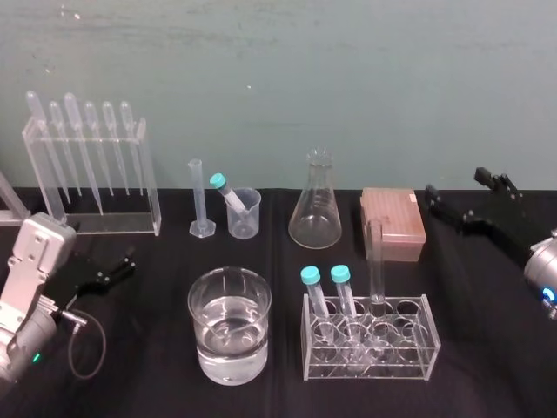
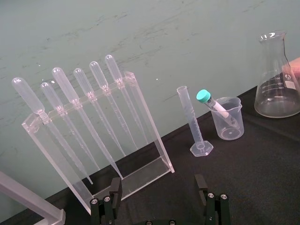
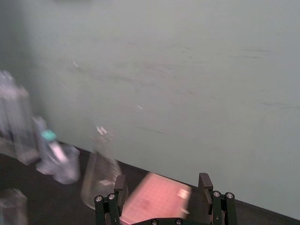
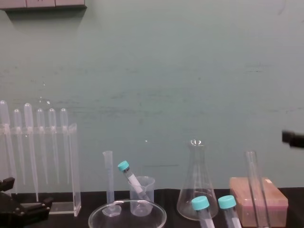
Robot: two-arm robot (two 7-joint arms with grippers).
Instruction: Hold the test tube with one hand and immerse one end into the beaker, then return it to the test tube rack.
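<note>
Fingers (image 3: pixel 121 185) of the right gripper (image 1: pixel 454 183) are spread wide with nothing between them. It hangs over the right side of the black bench (image 1: pixel 487 348), just right of the pinkish-orange block (image 1: pixel 393 225) and well apart from the test tube (image 1: pixel 376 261). That tube (long, clear and uncapped) stands upright in the clear acrylic test tube rack (image 1: pixel 416 357) at the front of the bench, just right of two teal-capped tubes (image 1: pixel 315 292) in the same rack; its top reaches up in front of the pinkish-orange block. Left of the rack, near it but not touching, stands the beaker (image 1: pixel 229 366), partly filled with clear liquid. Behind these stand a conical flask (image 1: pixel 315 209), a small plastic beaker (image 1: pixel 244 213) with another teal-capped tube leaning in it, a thin graduated cylinder (image 1: pixel 198 196) and an acrylic stand of pipettes (image 1: pixel 91 174). The left gripper (image 1: pixel 120 268) sits low at the left edge of the bench, in front of the pipette stand, its fingers (image 2: pixel 116 187) also parted and holding nothing.
</note>
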